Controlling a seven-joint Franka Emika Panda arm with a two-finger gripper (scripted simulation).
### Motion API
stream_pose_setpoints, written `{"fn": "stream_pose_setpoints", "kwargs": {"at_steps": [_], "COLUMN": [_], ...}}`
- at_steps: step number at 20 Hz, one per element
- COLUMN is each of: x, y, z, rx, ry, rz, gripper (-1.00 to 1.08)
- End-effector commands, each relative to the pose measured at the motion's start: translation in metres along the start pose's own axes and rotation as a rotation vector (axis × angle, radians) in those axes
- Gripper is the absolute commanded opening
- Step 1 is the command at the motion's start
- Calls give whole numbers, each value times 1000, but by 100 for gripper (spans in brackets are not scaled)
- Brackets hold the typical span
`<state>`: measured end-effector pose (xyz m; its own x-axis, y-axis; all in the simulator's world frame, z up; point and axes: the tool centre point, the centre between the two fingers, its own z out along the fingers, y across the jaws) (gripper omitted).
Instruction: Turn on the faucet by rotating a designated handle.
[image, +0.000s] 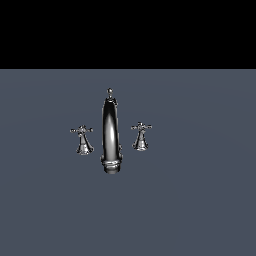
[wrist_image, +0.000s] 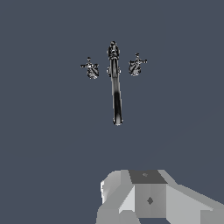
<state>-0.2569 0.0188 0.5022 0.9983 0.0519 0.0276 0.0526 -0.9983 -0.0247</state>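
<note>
Flat grey-blue surface (image: 200, 200) fills most of the exterior view; black band above it.

Faucet (image: 111, 131) sits on that surface, a bit toward the exterior view's left of centre. Chrome, three separate pieces. Tall arched spout in the middle, outlet end toward the camera, ribbed collar (image: 112, 162) near its low end, small ball finial (image: 110, 91) on top.

Two cross-handled valves flank the spout, each standing upright on a flared base, apart from the spout and from each other. One valve on the exterior view's left (image: 83, 140), the other on the exterior view's right (image: 141, 135). Both look level with each other, crossbars roughly horizontal.

Wrist view: same faucet seen from above, spout a long narrow bar, a valve on each side of its far end.

Gripper (wrist_image: 148, 197): only white and grey blocky body parts show at the edge of the wrist view, well apart from the faucet. Fingertips not visible, so can't tell if it's spread or closed. Nothing seen in it. Not in the exterior view at all.
</note>
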Motion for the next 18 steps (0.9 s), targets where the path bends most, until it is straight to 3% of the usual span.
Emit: {"fn": "stream_pose_setpoints", "kwargs": {"at_steps": [1,2,4,5,6,8,9,10,11,12,13,14,15,16,18], "x": [1,1,11,9,13,26,29,29,40,45,37,43,48,65,84], "y": [-9,5,-9,-10,-21,-27,-47,-29,-31,-32,-59,-51,-57,-57,-71], "z": [15,31,48,80,100,124,142,166,170,187,211,226,236,239,252], "rx": [-8,-21,6,-19,-29,6,0,-18,-28,3,26,53,10,-5,22], "ry": [-36,-76,-102,-166,-196,-208,-217,-255,-228,-248,-288,-295,-296,-267,-238], "rz": [-17,14,40,6,-12,45,0,50,55,67,53,145,132,138,196], "gripper": [-22,-12,-8,-2,-5,-15,-14,-17,-22,-17,-26,-41,-57,-73,-68]}}
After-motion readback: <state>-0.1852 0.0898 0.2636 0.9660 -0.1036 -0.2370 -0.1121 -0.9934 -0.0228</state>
